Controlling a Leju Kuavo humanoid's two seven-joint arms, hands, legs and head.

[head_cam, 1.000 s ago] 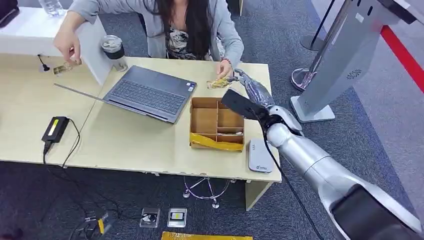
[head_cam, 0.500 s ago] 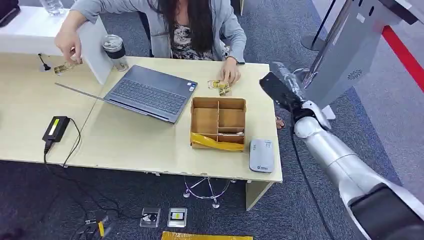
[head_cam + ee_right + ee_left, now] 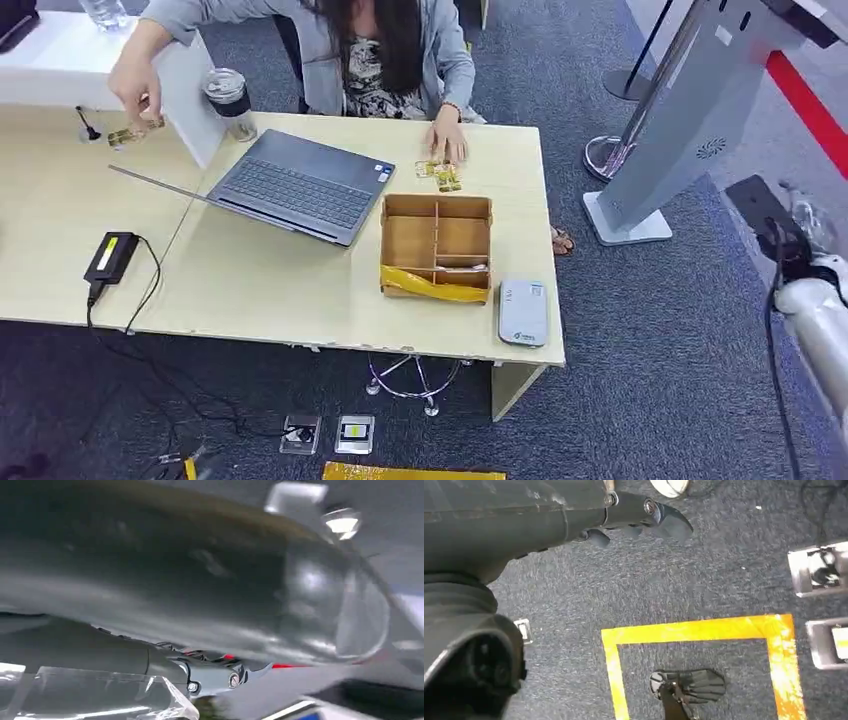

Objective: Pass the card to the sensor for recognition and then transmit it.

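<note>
I noted the card (image 3: 100, 697) as a small piece lying on the worktop beyond the box, with the right hand (image 3: 795, 232) open and empty. That hand was out over the carpet, well to the right of the worktop (image 3: 260, 280) and near the base of the grey kiosk (image 3: 690, 120). The sensor (image 3: 523, 311) lay flat at the worktop's near right corner, just beside the box (image 3: 437, 245). Beyond the box, a person's hand (image 3: 447, 140) rested by some small cards (image 3: 440, 176), with the laptop (image 3: 300, 185) to the left. The left hand (image 3: 639, 515) hung over the floor (image 3: 704, 570), fingers released, holding nothing.
</note>
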